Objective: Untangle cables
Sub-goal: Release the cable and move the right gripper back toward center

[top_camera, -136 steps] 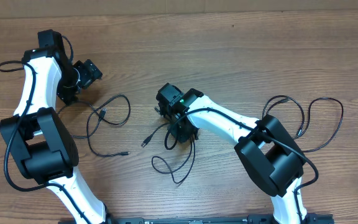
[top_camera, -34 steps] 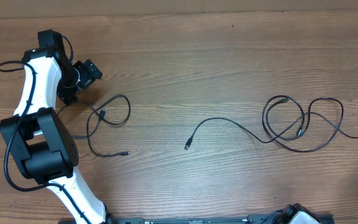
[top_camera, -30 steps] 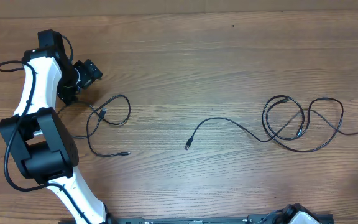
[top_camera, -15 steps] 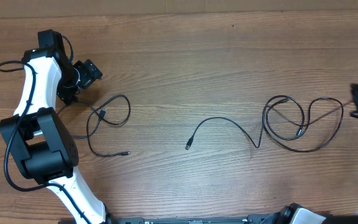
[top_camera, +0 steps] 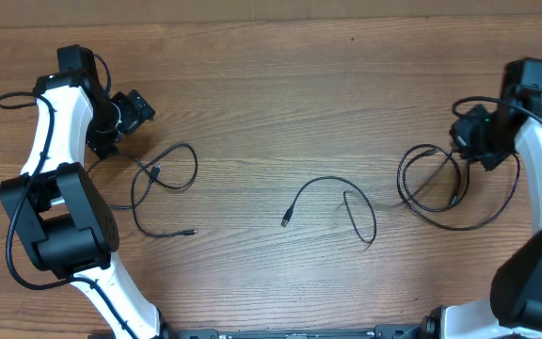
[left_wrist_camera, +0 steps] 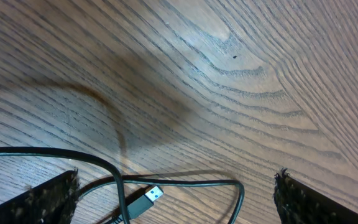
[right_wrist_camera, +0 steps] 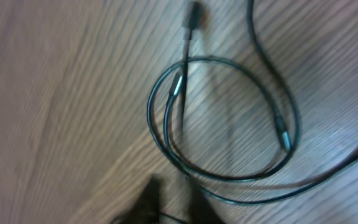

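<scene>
From where I stand the table [top_camera: 271, 75] carries three lots of thin black cord. At nine o'clock one cable [left_wrist_camera: 146, 199] lies in a loose loop, its pale-tipped plug right under the left gripper [top_camera: 132, 110]. That gripper's two fingers are spread wide with nothing between them, hovering just above the wood. In the middle, toward six o'clock, a second cable [top_camera: 285, 219] arches from its plug and hooks back on itself. Seen from overhead, it looks to lie apart from both neighbours. At three o'clock is the real knot of the job: a coil [right_wrist_camera: 229, 178] of overlapping loops, two strands running side by side round one edge and a plug end crossing inside the ring. The right gripper [top_camera: 478, 137] hangs over the coil's one o'clock side. Its wrist view is blurred and only a dark scrap of finger shows at the bottom, so I cannot tell whether it is released or pinching a strand. I'd judge the spreading-out mostly done for the left and middle cords, and the step in hand to be working on this right-hand coil. The next move likely calls for a clean pinch on a single strand or plug end, not the doubled pair. That strand should then be drawn outward toward open wood, clear of the middle cable, so the loops slip open rather than tighten.
</scene>
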Controlling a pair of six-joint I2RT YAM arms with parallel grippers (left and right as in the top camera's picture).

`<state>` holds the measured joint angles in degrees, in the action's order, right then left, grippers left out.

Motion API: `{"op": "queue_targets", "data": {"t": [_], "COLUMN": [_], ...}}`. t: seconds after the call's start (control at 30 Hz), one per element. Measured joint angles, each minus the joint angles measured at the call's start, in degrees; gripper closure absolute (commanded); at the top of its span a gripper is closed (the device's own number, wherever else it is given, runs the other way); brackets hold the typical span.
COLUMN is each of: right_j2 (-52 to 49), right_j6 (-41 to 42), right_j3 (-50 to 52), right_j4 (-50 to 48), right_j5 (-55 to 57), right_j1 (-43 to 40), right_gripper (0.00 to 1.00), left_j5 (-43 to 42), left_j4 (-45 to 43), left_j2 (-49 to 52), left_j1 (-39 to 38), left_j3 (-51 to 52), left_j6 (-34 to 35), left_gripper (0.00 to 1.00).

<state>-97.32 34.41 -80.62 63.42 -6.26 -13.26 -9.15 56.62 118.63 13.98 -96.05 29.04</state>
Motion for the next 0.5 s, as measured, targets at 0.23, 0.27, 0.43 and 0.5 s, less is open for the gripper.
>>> {"op": "queue_targets", "data": {"t": [0.23,0.27,0.43,0.5], "right_j2": [-2.4,-2.4,-2.4,-2.4], "right_j6": [-1.5,-1.9,-6.3,-9.0], "right_j3": [0.0,0.0,0.0,0.0], "right_j4": [-0.2,-0.1,3.0,4.8], "right_j5": [0.0,0.0,-1.0,-2.0], "right_j1": [4.0,4.5,7.9,9.3], "right_gripper": [0.2,0.18,0.12,0.12], "left_j5": [0.0,0.0,0.0,0.0], "left_j4": [0.0,0.0,0.0,0.0], "left_j2": [0.0,0.0,0.0,0.0], "left_j1": [0.0,0.0,0.0,0.0], "left_j3": [0.0,0.0,0.0,0.0], "left_j6": [0.0,0.0,0.0,0.0], "left_gripper": [0.0,0.0,0.0,0.0]}}
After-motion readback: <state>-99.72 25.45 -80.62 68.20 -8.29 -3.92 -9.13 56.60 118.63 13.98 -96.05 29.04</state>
